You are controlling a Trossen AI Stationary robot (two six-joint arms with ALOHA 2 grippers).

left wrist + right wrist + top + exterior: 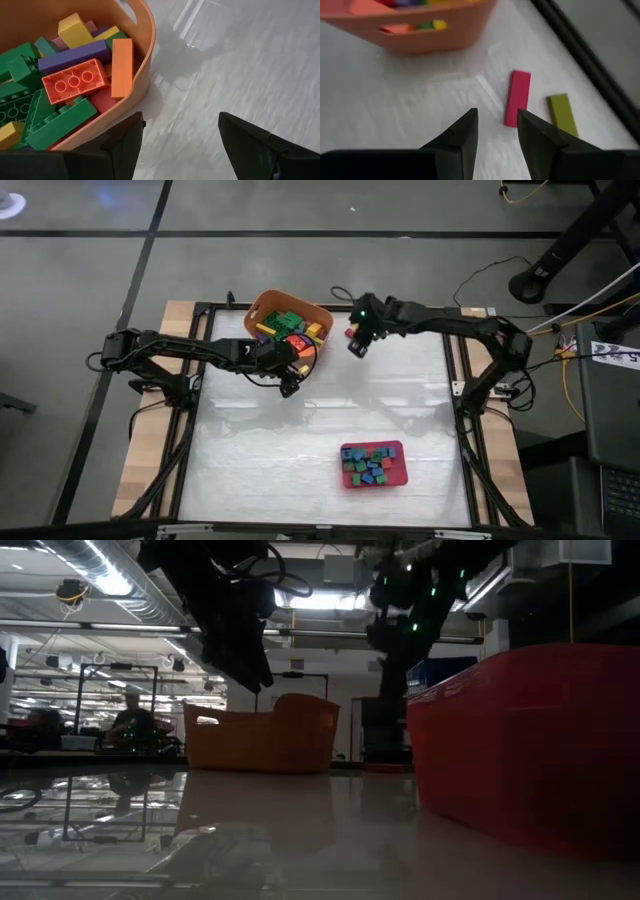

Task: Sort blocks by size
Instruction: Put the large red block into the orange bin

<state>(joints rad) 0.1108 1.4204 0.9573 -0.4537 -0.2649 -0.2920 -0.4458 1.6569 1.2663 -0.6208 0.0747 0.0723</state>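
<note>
Sorting sits partway: small blocks point(371, 465) fill the red tray point(396, 479), many long ones wait in the orange tub point(318, 314). Right gripper point(497, 131), part-open and empty, hovers beside a pink block point(517, 98) lying flat on the bench point(300, 460), long axis pointing away to the right of the tub. Left gripper point(181, 137) gapes, empty, at the tub's rim.

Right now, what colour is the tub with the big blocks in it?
Orange. The tub shows best in the left wrist view.
</note>
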